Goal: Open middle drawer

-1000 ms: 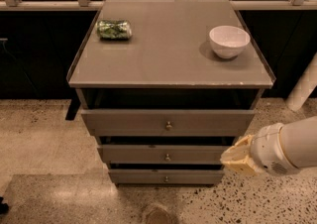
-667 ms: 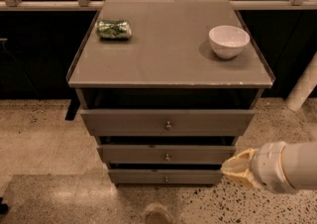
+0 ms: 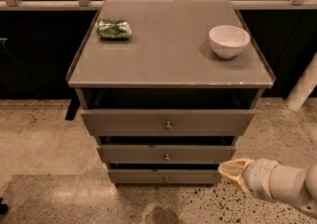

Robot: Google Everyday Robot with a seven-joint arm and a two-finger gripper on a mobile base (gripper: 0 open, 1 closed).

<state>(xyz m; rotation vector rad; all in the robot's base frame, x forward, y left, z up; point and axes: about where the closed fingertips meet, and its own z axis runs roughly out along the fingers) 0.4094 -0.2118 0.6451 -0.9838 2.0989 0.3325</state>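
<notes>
The grey-taupe cabinet has three drawers. The middle drawer (image 3: 166,154) has a wide flat front with a small round metal knob (image 3: 167,157) at its centre, and its front stands between the top drawer (image 3: 167,122) and the bottom drawer (image 3: 163,176). My gripper (image 3: 232,170) is at the lower right, its yellowish tip near the cabinet's lower right corner, level with the bottom drawer and right of and below the middle drawer's knob. It touches nothing that I can see.
A white bowl (image 3: 229,40) and a green can (image 3: 114,28) lie on the cabinet top (image 3: 168,54). A white post (image 3: 303,86) stands at the right. Speckled floor (image 3: 44,139) surrounds the cabinet; a railing and dark glass lie behind.
My arm has dropped lower; the gripper tip moved from beside the middle drawer down to the bottom drawer's level. The drawers have not moved.
</notes>
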